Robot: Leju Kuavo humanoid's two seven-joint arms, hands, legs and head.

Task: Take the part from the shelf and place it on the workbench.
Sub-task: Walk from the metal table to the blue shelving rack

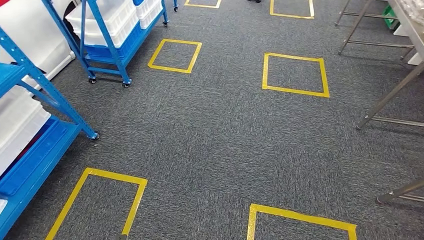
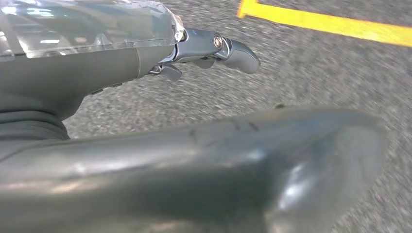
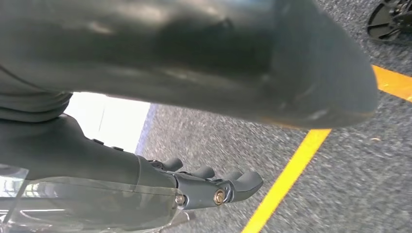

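the head view looks down on grey carpet (image 1: 220,140) marked with yellow tape squares (image 1: 295,75). taking the nearest blue shelf (image 1: 35,145) at the picture's left edge as the landmark: it stands on small castors and carries white bins (image 1: 17,127) on its tiers. a second blue shelf (image 1: 112,35) stands farther off beyond it, also on castors, loaded with white bins of the same kind. across the carpet from the nearest shelf, well apart, are the metal legs of the workbench (image 1: 395,92), with a green crate (image 1: 392,12) under it at the far end. between the nearest shelf and the workbench lie the tape squares, one just beside the shelf's foot. no brand, label or writing can be read on the bins, shelves or floor.

the left hand (image 2: 209,51) hangs over the carpet near a yellow tape line (image 2: 330,24); its fingers (image 2: 238,53) reach out fairly straight with nothing between them, and the thick thumb (image 2: 243,165) lies apart from them.

the right hand (image 3: 214,187) also hangs over the carpet beside a yellow tape line (image 3: 286,179); its fingers (image 3: 245,182) are extended side by side, thumb (image 3: 218,53) apart, holding nothing.

the part may be inside one of the white bins, but i cannot tell from here.
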